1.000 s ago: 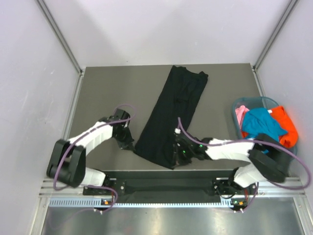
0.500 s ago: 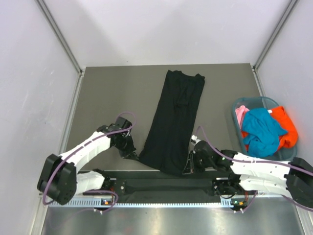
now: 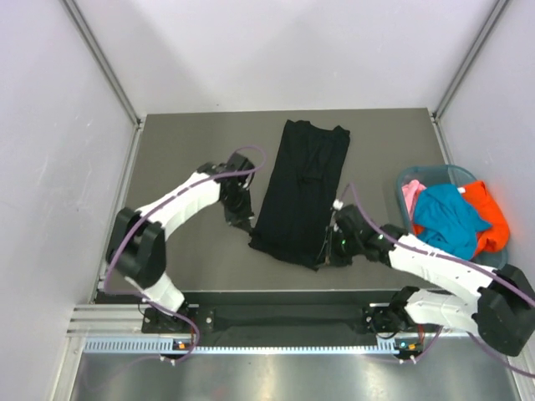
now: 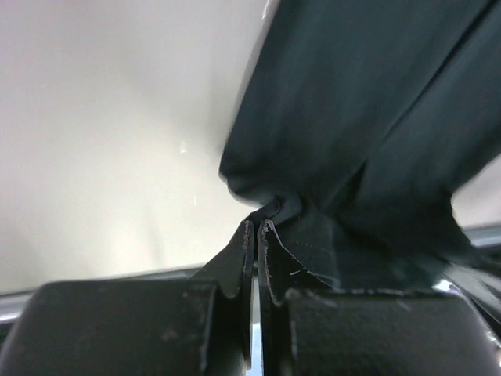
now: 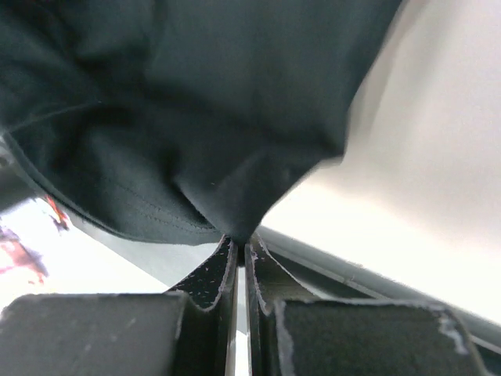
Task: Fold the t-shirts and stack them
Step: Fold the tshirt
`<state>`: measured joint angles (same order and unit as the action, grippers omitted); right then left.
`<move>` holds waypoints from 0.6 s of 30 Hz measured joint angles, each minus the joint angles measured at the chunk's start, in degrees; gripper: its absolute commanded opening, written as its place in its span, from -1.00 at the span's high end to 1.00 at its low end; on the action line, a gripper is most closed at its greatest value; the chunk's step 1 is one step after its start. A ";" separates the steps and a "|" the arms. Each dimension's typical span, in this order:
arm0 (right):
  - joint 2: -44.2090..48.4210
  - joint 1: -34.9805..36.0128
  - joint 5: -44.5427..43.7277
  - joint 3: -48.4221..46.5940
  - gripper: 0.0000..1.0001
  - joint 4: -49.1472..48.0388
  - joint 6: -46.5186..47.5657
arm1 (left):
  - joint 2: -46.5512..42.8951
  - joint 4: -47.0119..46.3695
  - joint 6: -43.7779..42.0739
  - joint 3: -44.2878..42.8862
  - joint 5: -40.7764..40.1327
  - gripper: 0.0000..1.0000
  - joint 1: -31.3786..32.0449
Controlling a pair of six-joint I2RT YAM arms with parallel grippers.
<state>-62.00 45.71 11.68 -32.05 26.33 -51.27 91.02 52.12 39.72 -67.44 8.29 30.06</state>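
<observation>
From above, the black t-shirt lies on the table, its long axis running from far to near and leaning slightly left at the near end. My left gripper and right gripper pinch its near corners. At the left wrist, my fingers are clenched on the hem. At the right wrist, my fingers grasp bunched black cloth.

White shells, black joints, purple cables on left arm, right arm; tool fingers matte black, scuffed.

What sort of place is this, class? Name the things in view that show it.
Probably a robot lab work cell, not a home: a grey table enclosed by plain white panels, a left arm and right arm bolted along its near edge, and a basket of t-shirts.
</observation>
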 measured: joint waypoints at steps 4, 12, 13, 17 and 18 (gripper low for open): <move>-3.17 -10.86 2.16 -7.15 1.00 4.20 7.52 | 9.92 3.43 -3.91 -12.61 -2.80 1.00 0.00; -17.94 -24.06 6.88 -19.06 1.00 9.53 20.92 | 26.80 6.71 -8.00 -35.63 -4.81 1.00 -0.02; -20.00 -25.07 7.61 -20.50 1.00 10.05 22.29 | 28.35 6.97 -8.24 -37.55 -4.98 1.00 -0.02; -26.56 -28.02 10.10 -25.49 0.99 11.76 26.45 | 34.23 7.76 -8.66 -43.74 -5.44 1.00 -0.22; -28.11 -28.70 10.67 -26.73 0.99 12.00 27.30 | 35.08 7.93 -8.70 -44.44 -5.55 1.00 -0.39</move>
<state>-90.11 17.02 22.35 -58.78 38.33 -23.97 126.10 60.05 31.03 -111.87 2.74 29.67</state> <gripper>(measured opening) 0.012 0.027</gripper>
